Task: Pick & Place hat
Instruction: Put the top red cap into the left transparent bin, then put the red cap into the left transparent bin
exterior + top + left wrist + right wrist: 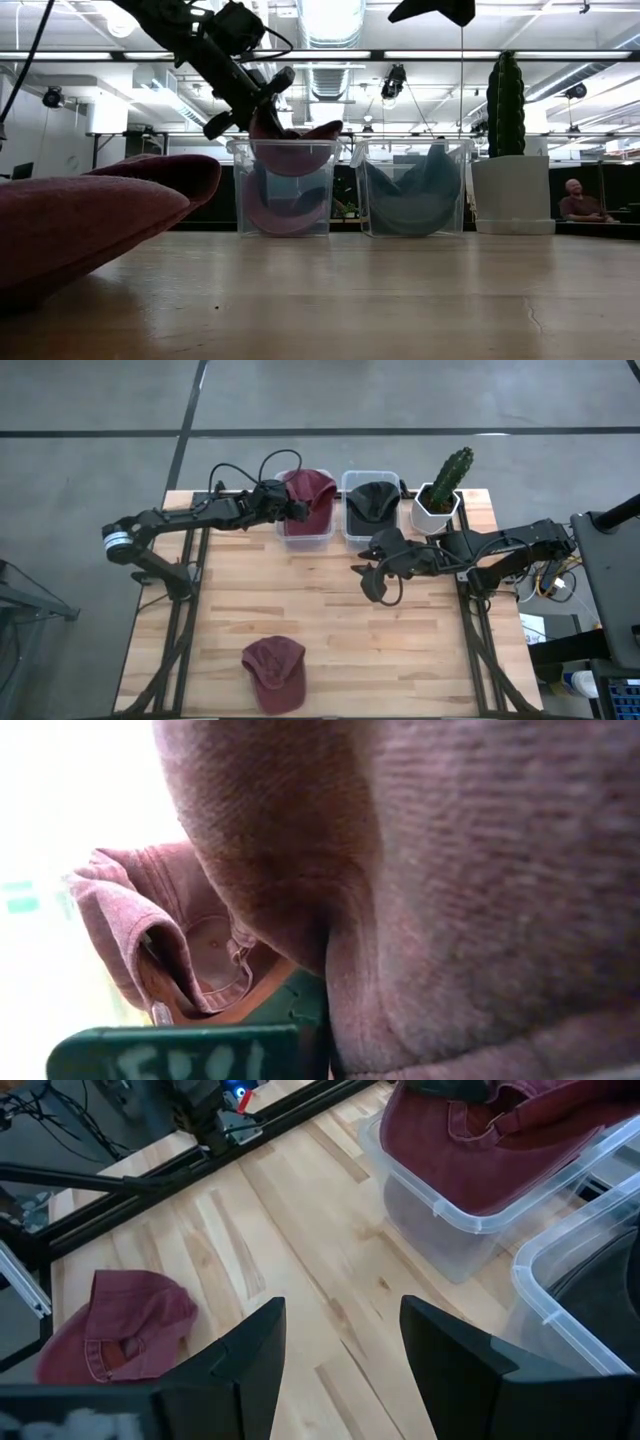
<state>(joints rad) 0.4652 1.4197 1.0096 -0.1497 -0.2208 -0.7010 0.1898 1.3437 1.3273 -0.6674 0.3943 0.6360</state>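
Observation:
A maroon hat (310, 495) lies across the top of a clear bin (305, 536) at the far edge, sagging into it over the rim (240, 146). My left gripper (290, 508) reaches in from the table's left and is shut on this hat; maroon cloth (450, 870) fills its wrist view. A second maroon hat (275, 672) rests crown up on the table near the near edge (120, 1325). My right gripper (372, 575) hangs open above the table's middle (340, 1320), touching nothing. My left gripper has the maroon hat by its left side (297, 500), coming from the table's left and slanting down. A crease of cloth (325, 960) runs down beside one green finger (200, 1055); the other finger is hidden by cloth. The hat rests on the bin's rim.
Another maroon hat (285, 205) lies lower in the same bin. A second clear bin (372, 532) to its right holds a dark hat (373, 498). A cactus in a white pot (440, 495) stands at the far right corner. Bare wood lies between the bins and the near hat.

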